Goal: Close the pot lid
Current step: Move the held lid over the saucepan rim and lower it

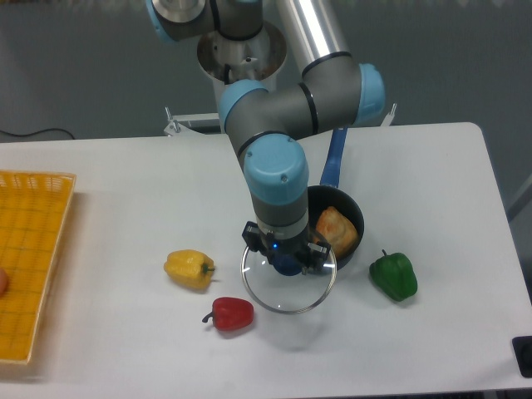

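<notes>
Gripping the blue knob, the tool (287, 264) pinches the lid (288, 285) — you see it raised off the desk (432, 174), overlapping the near-left rim of the pot (334, 235), red pepper (230, 313) beside.

Small dark saucepan (349, 246) with long blue handle, open, pastry inside. Clear glass lid (288, 287) with blue knob, seemingly lifted, overlapping the saucepan's front-left rim.
</notes>
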You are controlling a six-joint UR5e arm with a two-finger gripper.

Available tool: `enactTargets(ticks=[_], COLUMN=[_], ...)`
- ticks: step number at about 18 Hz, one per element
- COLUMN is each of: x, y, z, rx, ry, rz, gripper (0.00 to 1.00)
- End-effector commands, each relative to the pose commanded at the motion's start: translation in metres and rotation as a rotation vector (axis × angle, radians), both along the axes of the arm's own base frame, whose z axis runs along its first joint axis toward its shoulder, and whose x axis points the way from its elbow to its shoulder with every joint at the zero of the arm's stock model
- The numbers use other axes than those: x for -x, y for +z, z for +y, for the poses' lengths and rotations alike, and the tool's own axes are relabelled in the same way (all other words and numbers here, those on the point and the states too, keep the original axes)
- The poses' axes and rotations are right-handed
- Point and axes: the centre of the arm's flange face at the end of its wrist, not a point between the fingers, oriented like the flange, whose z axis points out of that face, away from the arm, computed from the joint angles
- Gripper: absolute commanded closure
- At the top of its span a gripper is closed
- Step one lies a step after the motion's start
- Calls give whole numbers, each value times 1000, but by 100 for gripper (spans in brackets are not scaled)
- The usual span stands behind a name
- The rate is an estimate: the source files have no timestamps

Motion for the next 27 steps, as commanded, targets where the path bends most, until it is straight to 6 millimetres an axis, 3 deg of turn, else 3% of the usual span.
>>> enactTargets(ticks=[6,12,16,19,27], x=[7,8,4,-1,-3], y=[-17,-11,-20,-30,-31], z=[-30,-67,-89,-100,-121], rx=[-29,-13,-5,-24,-88], ry=[-107,-170,-212,-219,-284], rz=[51,45,24,-11,-50], gripper=[42,42,42,42,42])
